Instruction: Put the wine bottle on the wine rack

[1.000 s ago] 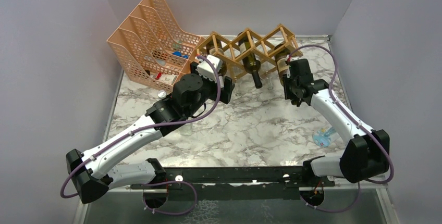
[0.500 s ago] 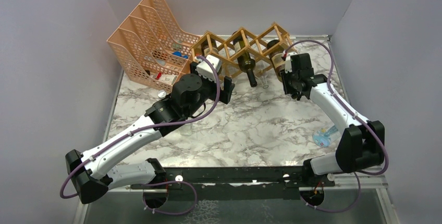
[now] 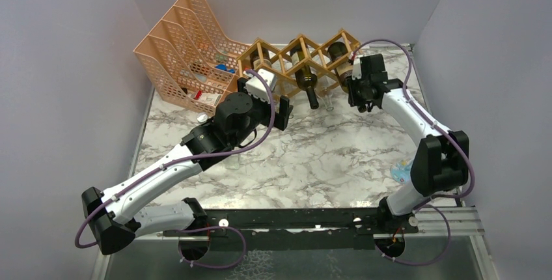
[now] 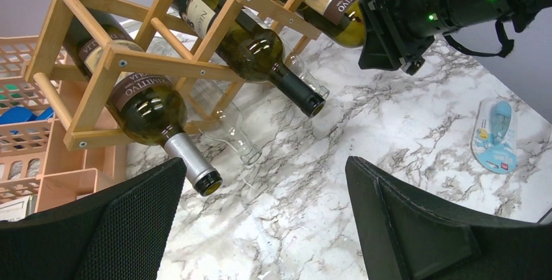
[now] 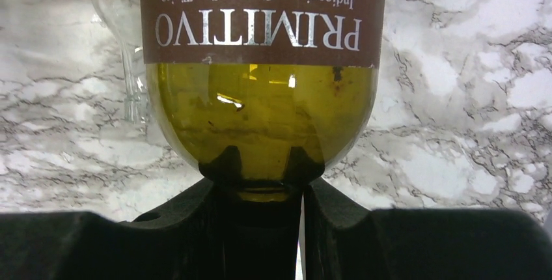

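The wooden lattice wine rack (image 3: pixel 323 43) (image 4: pixel 163 65) stands at the back of the marble table. My right gripper (image 3: pixel 355 77) (image 5: pixel 260 163) is shut on the neck of the wine bottle (image 3: pixel 338 51) (image 5: pixel 260 98), which is dark green with a brown label. The bottle lies in the rack's right-hand cell, seen in the left wrist view as the wine bottle (image 4: pixel 325 0) with the right gripper (image 4: pixel 390 32) at its neck. My left gripper (image 3: pixel 265 101) (image 4: pixel 263 189) hangs open in front of the rack's left end, holding nothing.
Two more bottles lie in the rack, a left one (image 4: pixel 146 107) and a middle one (image 4: pixel 254 49), necks pointing out. Clear glass pieces (image 4: pixel 231 130) sit under it. A peach file organizer (image 3: pixel 185 45) stands back left. A blue packet (image 3: pixel 402 172) lies near right.
My right arm has pushed away and leftward with the bottle, sliding it deeper into the cell; the rack has shifted back and left with it. The left arm has not moved.
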Action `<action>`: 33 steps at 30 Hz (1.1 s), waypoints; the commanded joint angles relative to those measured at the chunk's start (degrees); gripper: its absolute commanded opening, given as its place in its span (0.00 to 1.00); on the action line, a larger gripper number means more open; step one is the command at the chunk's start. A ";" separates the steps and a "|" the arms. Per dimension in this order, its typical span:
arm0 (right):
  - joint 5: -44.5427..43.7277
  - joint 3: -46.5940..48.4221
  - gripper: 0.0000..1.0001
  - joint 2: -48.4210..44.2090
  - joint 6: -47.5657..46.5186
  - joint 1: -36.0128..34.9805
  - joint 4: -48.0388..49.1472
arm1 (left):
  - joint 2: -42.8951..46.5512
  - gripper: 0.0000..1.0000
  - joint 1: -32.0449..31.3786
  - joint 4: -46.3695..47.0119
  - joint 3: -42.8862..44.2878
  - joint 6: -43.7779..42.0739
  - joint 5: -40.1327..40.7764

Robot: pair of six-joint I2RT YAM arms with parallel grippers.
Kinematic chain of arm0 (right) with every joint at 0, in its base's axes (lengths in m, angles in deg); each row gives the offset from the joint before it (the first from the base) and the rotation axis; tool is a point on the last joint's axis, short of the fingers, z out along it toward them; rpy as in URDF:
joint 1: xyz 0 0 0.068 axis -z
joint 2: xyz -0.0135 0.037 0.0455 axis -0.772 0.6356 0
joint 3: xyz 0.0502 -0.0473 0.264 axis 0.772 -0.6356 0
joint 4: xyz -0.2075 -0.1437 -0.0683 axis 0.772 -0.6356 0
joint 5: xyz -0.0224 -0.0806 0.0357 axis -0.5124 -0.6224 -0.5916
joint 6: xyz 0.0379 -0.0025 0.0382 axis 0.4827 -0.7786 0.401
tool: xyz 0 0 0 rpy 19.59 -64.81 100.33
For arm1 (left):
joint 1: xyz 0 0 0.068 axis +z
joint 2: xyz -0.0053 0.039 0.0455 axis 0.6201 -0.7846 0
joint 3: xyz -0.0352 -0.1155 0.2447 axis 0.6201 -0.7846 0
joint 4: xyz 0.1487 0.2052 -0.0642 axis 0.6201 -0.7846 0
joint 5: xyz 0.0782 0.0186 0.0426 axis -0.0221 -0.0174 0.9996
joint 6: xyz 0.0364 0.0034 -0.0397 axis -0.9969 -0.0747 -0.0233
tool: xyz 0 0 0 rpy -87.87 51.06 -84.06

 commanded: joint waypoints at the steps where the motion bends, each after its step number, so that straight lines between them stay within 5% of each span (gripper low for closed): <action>1: 6.28 6.53 0.18 1.66 -0.26 -0.67 7.33 | 1.40 0.99 0.06 -0.78 2.30 -0.40 -0.36; 21: 5.40 17.14 0.43 11.22 -1.95 -0.16 5.68 | 0.81 0.99 0.12 -1.32 3.69 -1.04 0.07; 33: 5.79 17.63 0.47 13.11 -1.41 0.12 7.54 | 0.70 0.99 0.06 -1.47 3.78 -1.06 0.17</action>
